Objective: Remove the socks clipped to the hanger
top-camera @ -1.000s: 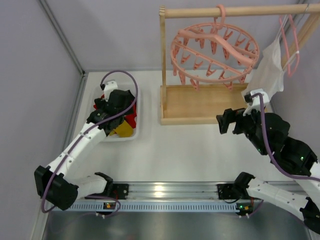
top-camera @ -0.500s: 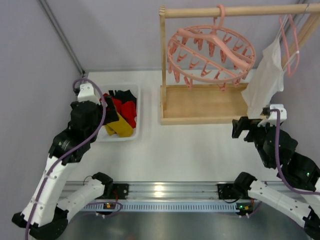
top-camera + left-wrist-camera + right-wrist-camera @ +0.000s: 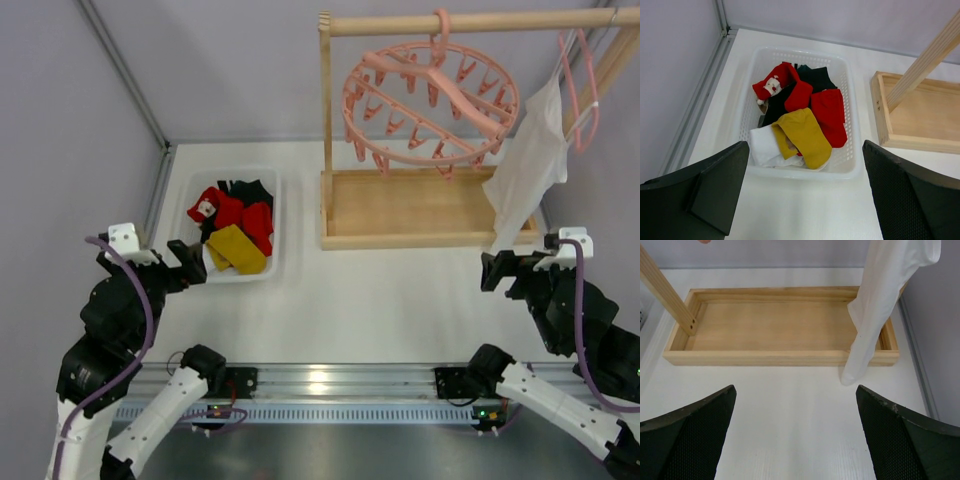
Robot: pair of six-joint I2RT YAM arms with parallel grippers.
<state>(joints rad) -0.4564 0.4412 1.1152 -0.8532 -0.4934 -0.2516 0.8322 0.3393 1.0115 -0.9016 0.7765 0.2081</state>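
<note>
Left pincer (image 3: 188, 262) stands spread wide and empty, just off the near-left corner of the white basket (image 3: 275, 232). A second ago it was down over the basket's contents. It is now drawn back and raised, with nothing between its fingers in the wrist view.

The socks (image 3: 800, 120) lie heaped in the basket: a red one with a small Santa figure, a black one, a second red one, a mustard one and a white one at the near edge. None hangs over the rim.

To the right, the wooden stand (image 3: 420, 205) rests on the table. The round pink hanger (image 3: 430, 100) hooks on its top rail. Every peg that can be made out hangs bare, and no sock is seen on the ring. The ring's tilt differs from a half second ago, so it appears to be swinging freely.

A white garment (image 3: 525, 165) hangs on a thin pink hanger (image 3: 580, 90) at the stand's right end, untouched.

Right pincer (image 3: 503, 270) is likewise spread and empty. It has moved only slightly right and nearer, and is still beside the right end of the stand's base, just below the white garment.

Finding: with both pincers empty and the ring stripped, the removal appears complete. No further grasp seems required.
</note>
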